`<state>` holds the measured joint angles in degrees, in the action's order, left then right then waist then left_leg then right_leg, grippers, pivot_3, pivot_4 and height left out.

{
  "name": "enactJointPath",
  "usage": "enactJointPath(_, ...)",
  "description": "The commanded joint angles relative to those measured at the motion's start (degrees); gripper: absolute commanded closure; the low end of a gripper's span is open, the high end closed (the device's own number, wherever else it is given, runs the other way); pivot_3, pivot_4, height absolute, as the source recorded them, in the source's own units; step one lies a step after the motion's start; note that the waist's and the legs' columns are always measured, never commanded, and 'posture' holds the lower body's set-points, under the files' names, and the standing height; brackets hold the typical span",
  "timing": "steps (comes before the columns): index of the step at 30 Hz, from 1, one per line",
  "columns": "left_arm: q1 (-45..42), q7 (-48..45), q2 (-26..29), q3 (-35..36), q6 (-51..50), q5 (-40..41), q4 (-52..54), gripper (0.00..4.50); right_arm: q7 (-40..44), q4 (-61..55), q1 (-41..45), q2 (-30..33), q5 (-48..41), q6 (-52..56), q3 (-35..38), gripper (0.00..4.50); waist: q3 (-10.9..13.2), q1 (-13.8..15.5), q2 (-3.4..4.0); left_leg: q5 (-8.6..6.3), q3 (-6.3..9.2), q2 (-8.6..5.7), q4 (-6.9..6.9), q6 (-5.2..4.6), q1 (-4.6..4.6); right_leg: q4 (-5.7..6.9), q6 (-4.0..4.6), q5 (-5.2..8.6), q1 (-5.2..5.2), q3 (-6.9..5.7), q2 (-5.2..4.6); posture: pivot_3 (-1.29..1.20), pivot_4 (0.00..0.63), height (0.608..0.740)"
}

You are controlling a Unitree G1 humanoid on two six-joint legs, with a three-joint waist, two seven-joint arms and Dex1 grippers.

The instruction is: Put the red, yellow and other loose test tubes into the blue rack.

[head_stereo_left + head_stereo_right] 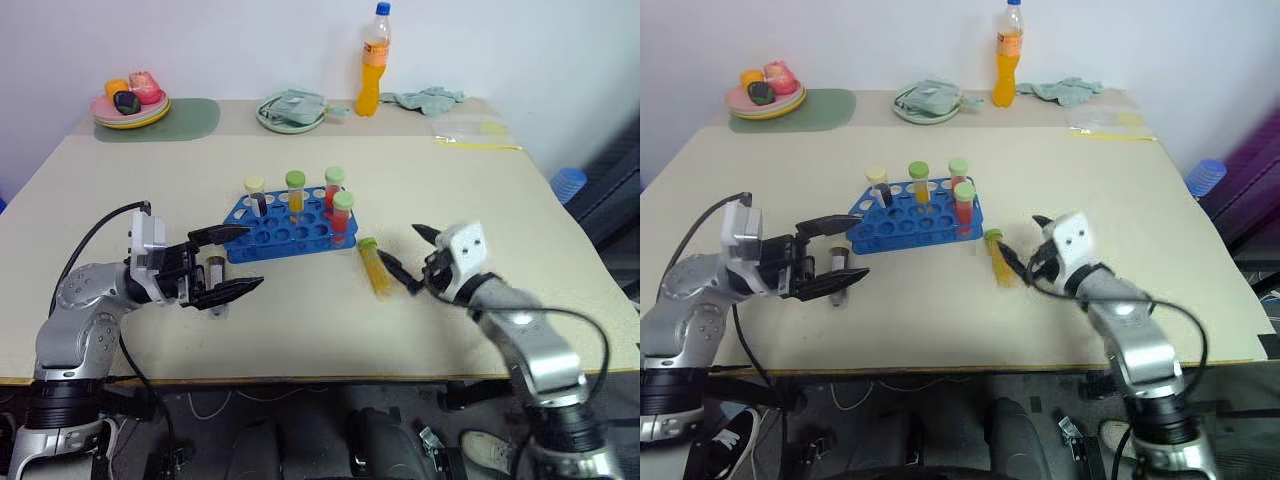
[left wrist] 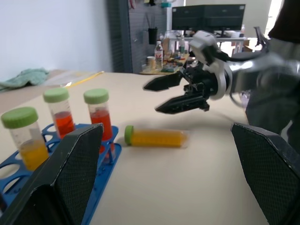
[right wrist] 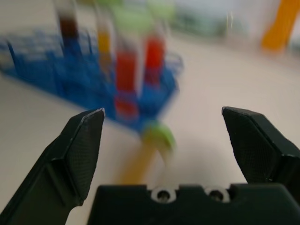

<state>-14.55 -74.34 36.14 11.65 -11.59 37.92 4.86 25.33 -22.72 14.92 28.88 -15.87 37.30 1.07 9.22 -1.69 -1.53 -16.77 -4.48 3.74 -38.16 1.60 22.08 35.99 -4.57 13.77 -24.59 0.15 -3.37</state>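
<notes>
A: What's your rack status?

B: Your blue rack (image 1: pixel 283 222) sits mid-table with four tubes standing in it: a pale-capped one with dark fill (image 1: pixel 256 193), a green-capped yellow one (image 1: pixel 295 190), and two green-capped red ones (image 1: pixel 334 186) (image 1: pixel 343 214) on the rack's right side. The rest of the holes you can see are open.

A: Loose tubes?

B: Two. A yellow tube with a green cap (image 1: pixel 375 266) lies flat on the table just right of the rack's near corner, cap end toward the rack. A dark-filled tube (image 1: pixel 215 282) lies on the table off the rack's near left corner, right at your left gripper.

A: Left gripper?

B: Your left gripper (image 1: pixel 235 260) points right, roughly level, fingers spread wide. The dark tube shows in the gap between them, but you're not clamped on it; can't tell if a finger touches it. From the left wrist view you see both fingers (image 2: pixel 61 183) far apart, with the yellow tube beyond.

A: Right one?

B: Your right gripper (image 1: pixel 410 259) is near the yellow tube, on its right side, pointing left toward it. Fingers wide apart, holding nothing. The lower fingertip is close to the tube; contact can't be judged.

A: Anything else on the table?

B: Orange drink bottle (image 1: pixel 373 62), plates with food (image 1: pixel 131 103), a cloth (image 1: pixel 426 98), all along the far edge, well apart from the rack.
</notes>
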Motion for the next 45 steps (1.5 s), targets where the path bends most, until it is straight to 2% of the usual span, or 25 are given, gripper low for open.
enactJointPath(1,-1.61,-0.76,-0.87,-0.98,1.97,-0.69,-1.61,0.00,-2.38,-5.24,11.25,1.32,-7.28,26.66,3.77,0.07,-0.01,-0.02,-0.02,0.00,0.07,0.01,0.00,0.00,0.00,0.00,0.04,0.01,0.01,0.01,0.05,0.00,0.150,0.740)
enactJointPath(4,-2.84,-1.01,-1.61,-1.79,3.03,-1.34,-2.78,0.00,-3.99,-2.99,21.26,0.35,-9.16,47.93,5.56,0.07,-0.03,0.50,-0.05,0.00,0.13,0.03,0.04,-0.01,0.06,0.00,0.09,0.03,-0.02,-0.01,0.11,0.00,0.150,0.740)
enactJointPath(6,-3.26,-0.61,-2.25,-2.32,3.16,-1.52,-2.72,0.00,-4.87,0.97,25.71,0.64,-12.43,54.55,5.14,0.07,-0.03,0.75,-0.05,-0.03,0.11,0.04,0.05,-0.05,0.17,-0.01,0.09,0.03,-0.11,-0.01,0.09,0.00,0.150,0.740)
enactJointPath(10,-2.90,0.43,-3.05,-2.70,2.71,-1.55,-1.18,0.00,-9.11,7.10,29.29,3.20,-20.17,55.20,0.91,0.07,-0.06,1.07,-0.09,-0.07,0.13,-0.02,0.06,-0.13,0.34,-0.18,0.09,0.02,-0.13,-0.10,0.00,0.00,0.150,0.740)
enactJointPath(16,-0.78,2.18,-3.51,-3.03,2.28,-1.25,1.77,0.00,-19.68,15.42,35.98,5.04,-31.59,55.20,-2.66,0.07,-0.06,0.59,-0.09,-0.09,0.02,-0.11,0.05,-0.17,0.36,-0.35,0.03,0.00,-0.11,-0.06,-0.13,0.00,0.150,0.740)
enactJointPath(22,2.04,4.54,-4.65,-3.44,2.49,-1.32,4.60,0.00,-34.60,25.36,40.87,3.19,-46.11,55.20,-5.15,0.07,-0.06,0.65,-0.10,-0.09,0.05,-0.05,0.06,-0.17,0.35,-0.34,0.03,-0.01,-0.10,-0.07,-0.06,0.00,0.150,0.740)
enactJointPath(26,3.44,5.99,-5.03,-3.54,2.53,-1.20,6.10,0.00,-43.44,29.22,42.57,0.64,-49.61,55.20,-4.97,0.07,-0.06,0.64,-0.10,-0.09,0.05,-0.05,0.06,-0.17,0.37,-0.35,0.02,-0.01,-0.10,-0.06,-0.06,0.00,0.150,0.740)
enactJointPath(31,5.08,6.80,-4.99,-3.58,2.40,-0.96,7.24,0.00,-51.43,31.04,42.92,0.28,-59.01,55.20,-5.66,0.07,-0.06,0.68,-0.10,-0.11,0.06,-0.04,0.06,-0.19,0.39,-0.39,0.02,-0.01,-0.10,-0.07,-0.06,0.00,0.150,0.740)
enactJointPath(39,4.58,7.57,-5.09,-4.12,2.40,-1.00,7.51,0.00,-61.31,33.98,41.88,0.31,-67.15,55.20,-6.22,0.07,-0.06,0.64,-0.09,-0.11,0.06,-0.03,0.06,-0.21,0.41,-0.47,0.02,-0.01,-0.09,-0.07,-0.05,0.00,0.150,0.740)
enactJointPath(41,4.54,7.69,-5.18,-4.21,2.42,-0.99,7.50,0.00,-62.06,36.63,42.59,1.79,-70.36,55.20,-9.13,0.07,-0.06,0.63,-0.10,-0.11,0.06,-0.03,0.06,-0.21,0.42,-0.48,0.02,-0.01,-0.09,-0.07,-0.05,0.00,0.150,0.740)
enactJointPath(45,4.66,7.88,-5.28,-4.57,1.95,-0.82,7.73,0.00,-63.16,38.09,41.96,1.89,-72.09,55.20,-9.52,0.07,-0.06,0.59,-0.09,-0.12,0.06,-0.02,0.06,-0.21,0.42,-0.51,0.02,-0.01,-0.08,-0.07,-0.05,0.00,0.150,0.740)
